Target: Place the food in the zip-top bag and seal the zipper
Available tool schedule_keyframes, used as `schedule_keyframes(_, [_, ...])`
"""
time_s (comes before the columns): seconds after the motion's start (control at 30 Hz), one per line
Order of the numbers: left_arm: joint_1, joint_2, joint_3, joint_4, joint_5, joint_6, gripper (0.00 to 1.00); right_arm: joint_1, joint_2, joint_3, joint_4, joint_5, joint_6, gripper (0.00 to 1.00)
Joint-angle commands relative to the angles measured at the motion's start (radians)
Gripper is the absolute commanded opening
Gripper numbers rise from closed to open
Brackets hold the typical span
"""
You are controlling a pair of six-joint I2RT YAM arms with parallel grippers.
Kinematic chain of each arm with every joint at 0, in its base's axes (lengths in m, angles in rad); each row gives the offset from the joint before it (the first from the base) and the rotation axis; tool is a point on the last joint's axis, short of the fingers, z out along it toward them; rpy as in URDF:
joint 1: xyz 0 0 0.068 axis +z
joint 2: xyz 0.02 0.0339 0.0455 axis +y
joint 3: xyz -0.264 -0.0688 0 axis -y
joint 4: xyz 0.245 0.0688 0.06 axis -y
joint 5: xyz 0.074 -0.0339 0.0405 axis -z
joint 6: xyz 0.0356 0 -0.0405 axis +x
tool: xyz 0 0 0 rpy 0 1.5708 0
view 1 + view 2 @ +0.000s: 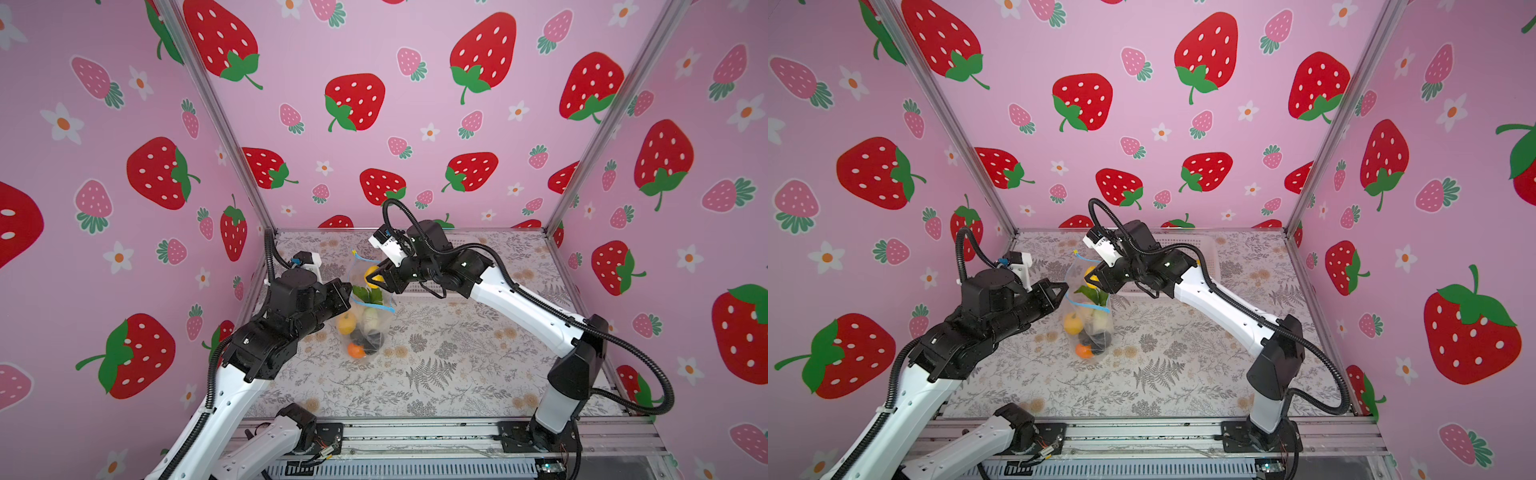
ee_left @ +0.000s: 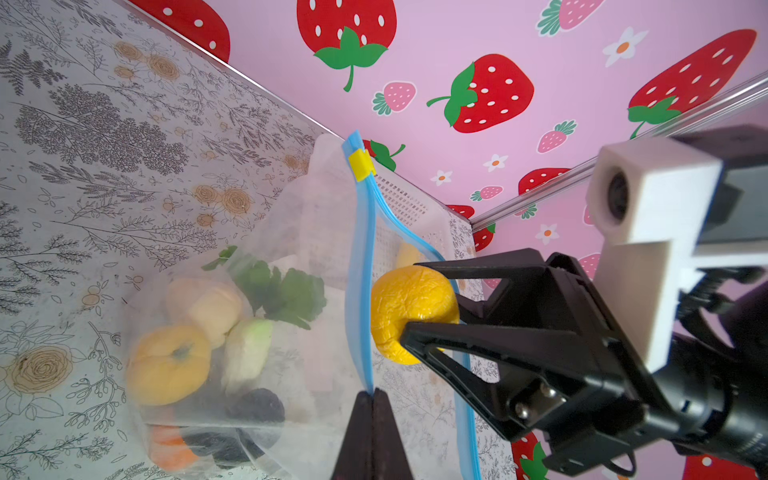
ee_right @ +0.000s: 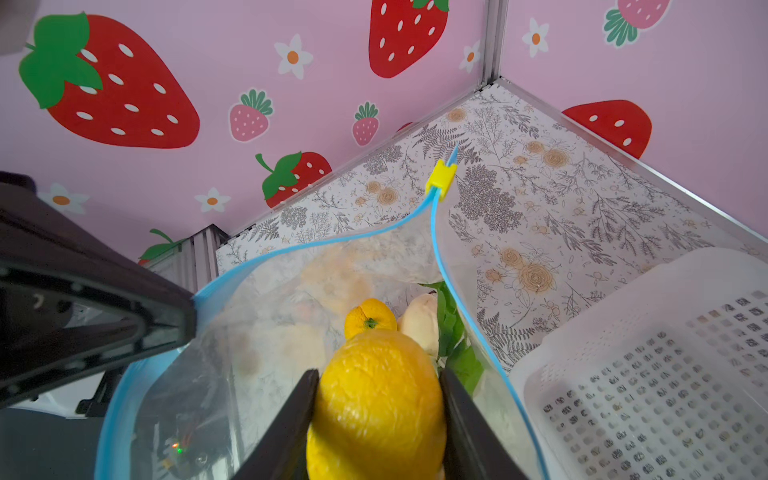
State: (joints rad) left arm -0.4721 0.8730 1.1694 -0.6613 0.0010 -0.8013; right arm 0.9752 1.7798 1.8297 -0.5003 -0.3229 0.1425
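The clear zip-top bag (image 1: 376, 328) stands on the table with its mouth held open. My left gripper (image 2: 372, 392) is shut on the near side of the light-blue zipper (image 2: 359, 257); the yellow tab (image 3: 440, 178) sits at the far end. Just above the open mouth, my right gripper (image 3: 378, 374) is shut on a yellow fruit (image 3: 376, 407). More food lies inside the bag: a yellow piece (image 1: 347, 323), an orange one (image 1: 356, 351), a cream-white one (image 1: 371, 318), a dark one (image 1: 373, 340) and green leaves (image 1: 368, 294).
A white perforated basket (image 3: 665, 353) stands behind the right arm near the back wall, also visible in a top view (image 1: 1204, 249). Pink strawberry-print walls close the table on three sides. The flower-patterned tabletop (image 1: 457, 365) spreads in front of the bag.
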Motion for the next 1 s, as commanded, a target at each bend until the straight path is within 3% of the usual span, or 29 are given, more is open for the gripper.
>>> schedule_keyframes(0.0, [0.005, -0.003, 0.001, 0.028, 0.000, -0.007, 0.00, 0.025, 0.016, 0.066, -0.075, 0.068, -0.064, 0.39])
schedule_keyframes(0.7, [0.004, -0.006, -0.002, 0.028, -0.001, -0.007, 0.00, 0.034, 0.076, 0.083, -0.117, 0.143, -0.087, 0.42])
schedule_keyframes(0.97, [0.004, -0.006, -0.003, 0.030, 0.001, -0.009, 0.00, 0.039, 0.110, 0.134, -0.160, 0.332, -0.111, 0.44])
